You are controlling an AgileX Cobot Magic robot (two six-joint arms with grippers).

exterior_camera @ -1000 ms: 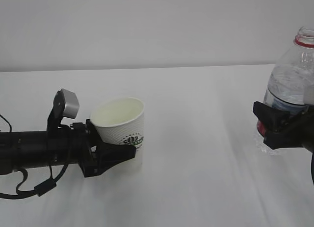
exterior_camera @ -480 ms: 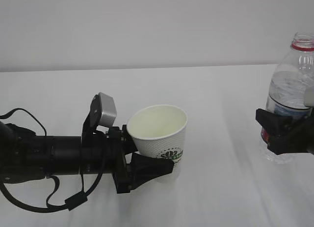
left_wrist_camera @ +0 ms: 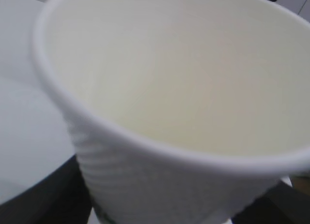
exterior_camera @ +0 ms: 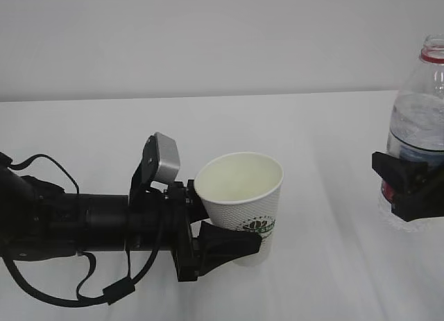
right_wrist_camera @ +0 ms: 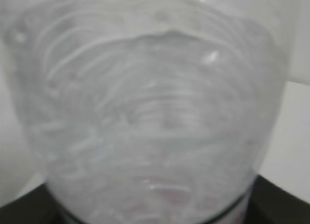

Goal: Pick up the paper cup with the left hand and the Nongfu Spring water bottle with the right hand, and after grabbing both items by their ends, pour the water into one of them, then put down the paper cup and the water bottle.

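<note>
I'm looking at a bare test setup, likely a lab: a white-covered table (exterior_camera: pixel 312 127) fills the lower frame, a plain pale wall (exterior_camera: pixel 208 37) spans the top.

- Cup (exterior_camera: pixel 244 200): a small white tapered paper cup with a dotted wall, a cream inside and a green-and-dark logo low on its front. It stands upright, mouth open and empty, clamped low on its body by the left hand (exterior_camera: pixel 222 245), left of the bottle and well apart from it.
- Bottle (exterior_camera: pixel 420 137): tall, clear, ribbed plastic, red ring at the neck, no cap on its mouth. It stands upright at the frame's right edge, gripped around its labelled middle by the right hand (exterior_camera: pixel 409 186).
- Water (right_wrist_camera: pixel 145 137): clear and colourless, inside the bottle, filling its lower part.
</note>
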